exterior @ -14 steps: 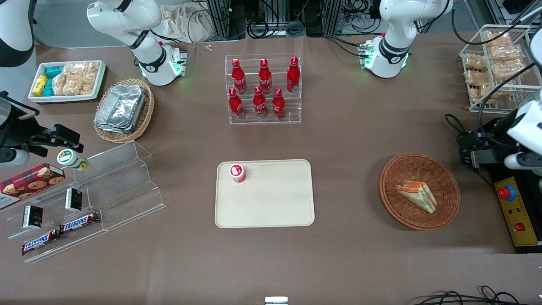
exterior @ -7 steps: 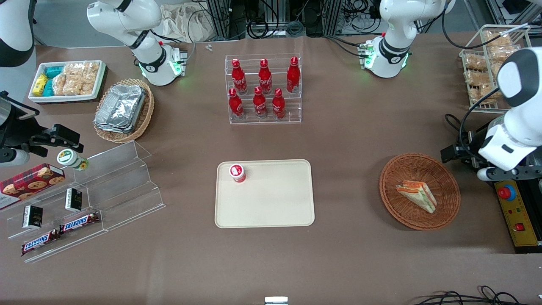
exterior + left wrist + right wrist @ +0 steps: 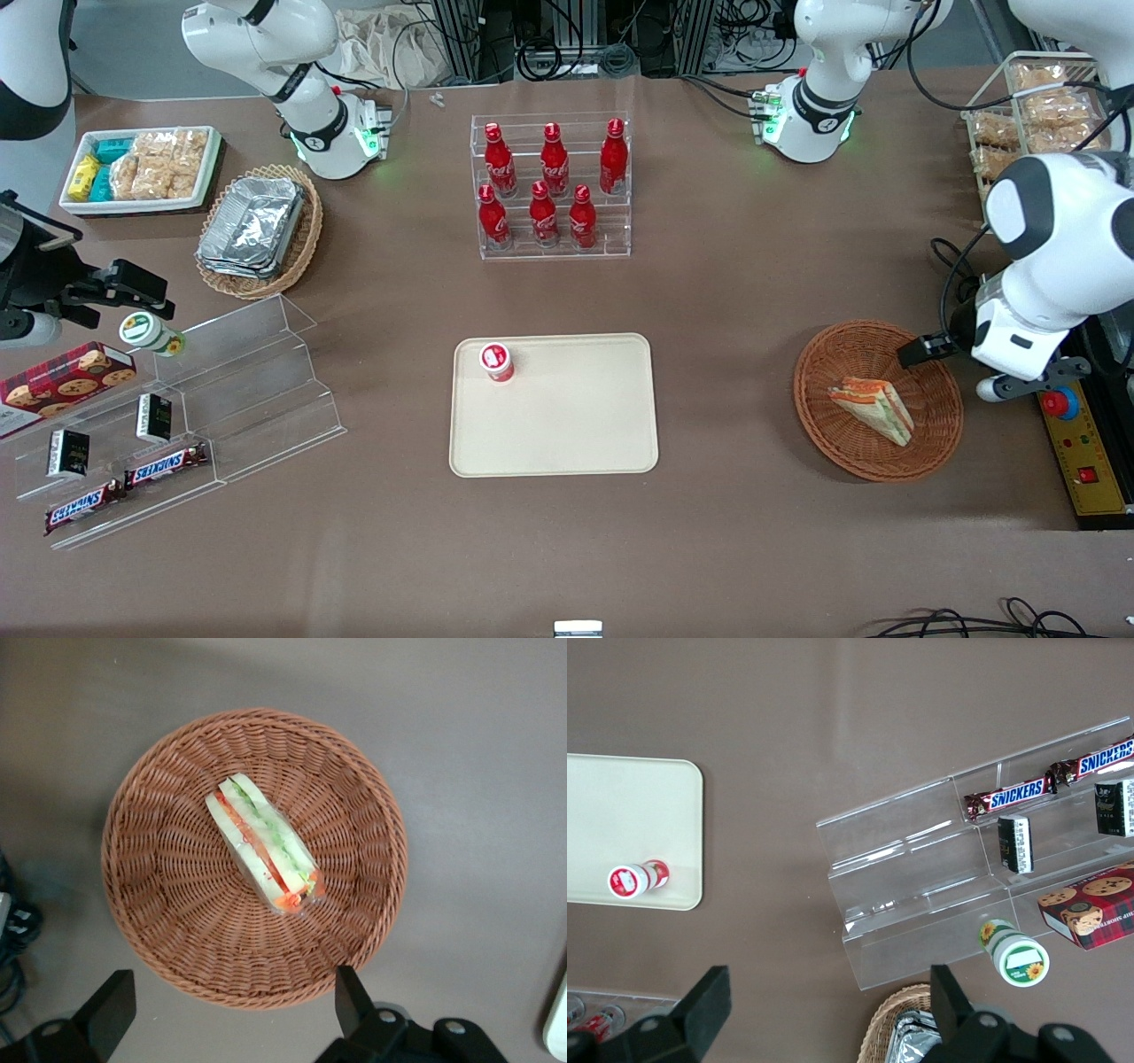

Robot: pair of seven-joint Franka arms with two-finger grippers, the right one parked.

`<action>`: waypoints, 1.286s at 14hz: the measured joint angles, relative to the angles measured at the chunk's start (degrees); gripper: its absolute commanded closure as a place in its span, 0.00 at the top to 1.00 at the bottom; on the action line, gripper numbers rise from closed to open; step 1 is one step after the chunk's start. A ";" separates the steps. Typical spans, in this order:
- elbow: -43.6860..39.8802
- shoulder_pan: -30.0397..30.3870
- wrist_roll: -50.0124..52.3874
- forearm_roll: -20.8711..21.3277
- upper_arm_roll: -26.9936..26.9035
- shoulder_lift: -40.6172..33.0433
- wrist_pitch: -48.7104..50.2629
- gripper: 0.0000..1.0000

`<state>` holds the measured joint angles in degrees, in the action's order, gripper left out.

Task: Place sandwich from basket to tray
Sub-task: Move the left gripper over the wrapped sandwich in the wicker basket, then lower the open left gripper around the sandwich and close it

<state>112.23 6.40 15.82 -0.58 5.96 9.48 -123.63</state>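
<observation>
The wrapped triangular sandwich [image 3: 873,408] [image 3: 263,843] lies in the round reddish-brown wicker basket [image 3: 811,372] [image 3: 159,904], toward the working arm's end of the table. My gripper [image 3: 937,349] [image 3: 229,1005] hangs open above the basket's rim on the side farther from the front camera, holding nothing. Its dark fingers [image 3: 108,1010] stand wide apart, straddling the basket's edge, clear of the sandwich. The cream tray [image 3: 567,425] [image 3: 629,815] rests at mid-table with a small red-capped container [image 3: 497,361] standing in one corner.
A clear rack of red bottles [image 3: 554,186] stands farther from the front camera than the tray. A yellow control box [image 3: 1085,443] sits beside the basket. A white wire basket of snack bags [image 3: 1032,124] lies past the arm. A stepped acrylic shelf [image 3: 204,408] holds snacks toward the parked arm's end.
My arm has swung in from the table's edge toward the basket, and the gripper now hangs over the basket's rim. The sandwich and basket have not moved.
</observation>
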 measured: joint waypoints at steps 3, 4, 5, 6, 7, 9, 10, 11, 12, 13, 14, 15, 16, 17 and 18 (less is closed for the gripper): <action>1.45 0.01 4.66 0.00 -0.04 2.78 -3.94 1.00; 1.57 0.02 6.31 0.01 -0.06 3.91 -4.86 1.00; 1.60 0.02 8.14 0.01 -0.09 5.10 -5.76 1.00; 1.63 0.03 10.36 0.01 -0.12 6.40 -7.18 1.00; 1.63 0.03 12.72 0.01 -0.14 7.69 -8.76 1.00; 1.59 0.04 16.91 0.01 -0.15 9.55 -11.55 0.99; 1.54 0.05 18.90 0.01 -0.16 10.10 -12.52 0.99; 1.48 0.12 20.71 0.01 -0.18 10.41 -13.39 0.99; 1.45 0.26 22.30 0.01 -0.19 10.60 -14.11 0.99; 1.40 0.45 23.44 0.01 -0.20 10.71 -14.43 0.99; 1.28 0.64 24.01 0.01 -0.22 10.74 -14.60 0.99; 1.12 0.75 24.29 0.01 -0.25 10.74 -14.69 0.99; 0.92 0.78 24.80 0.01 -0.29 10.74 -14.73 0.99; 0.81 0.78 25.62 0.01 -0.30 10.74 -14.76 0.99; 0.81 0.78 26.24 0.01 -0.29 10.79 -14.79 0.99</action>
<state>113.04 7.18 42.06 -0.58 5.66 20.28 -138.42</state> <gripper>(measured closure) 0.009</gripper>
